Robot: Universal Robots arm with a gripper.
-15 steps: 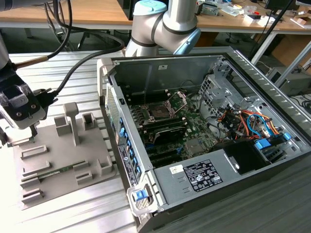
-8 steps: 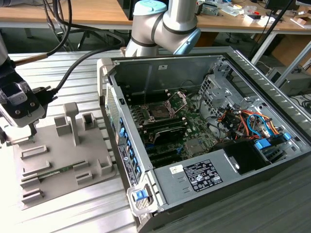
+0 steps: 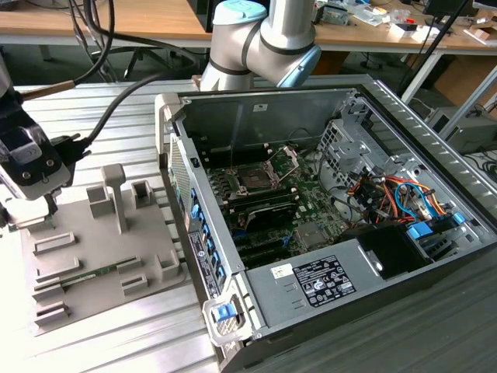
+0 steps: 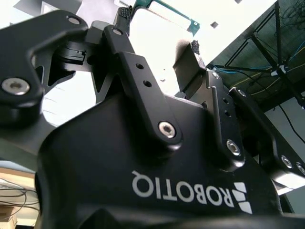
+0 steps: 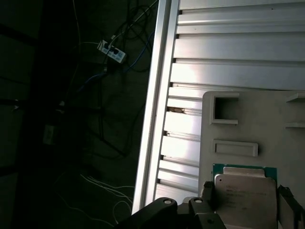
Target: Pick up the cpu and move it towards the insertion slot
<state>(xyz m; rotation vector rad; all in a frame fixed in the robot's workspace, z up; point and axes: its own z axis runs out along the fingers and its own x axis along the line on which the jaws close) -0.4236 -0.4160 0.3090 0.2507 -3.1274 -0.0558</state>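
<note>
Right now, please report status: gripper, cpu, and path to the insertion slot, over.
Status: gripper low over cpu at grey fixture plate, grip unconfirmed. Between plate and insertion slot: case wall.

I see a ribbed aluminium desk [image 3: 46,116], wooden workbenches [image 3: 147,19] behind it, and past its edge a dark floor [image 5: 57,157] strewn with cables [image 5: 102,119] and what looks like a power strip [image 5: 112,51].
</note>
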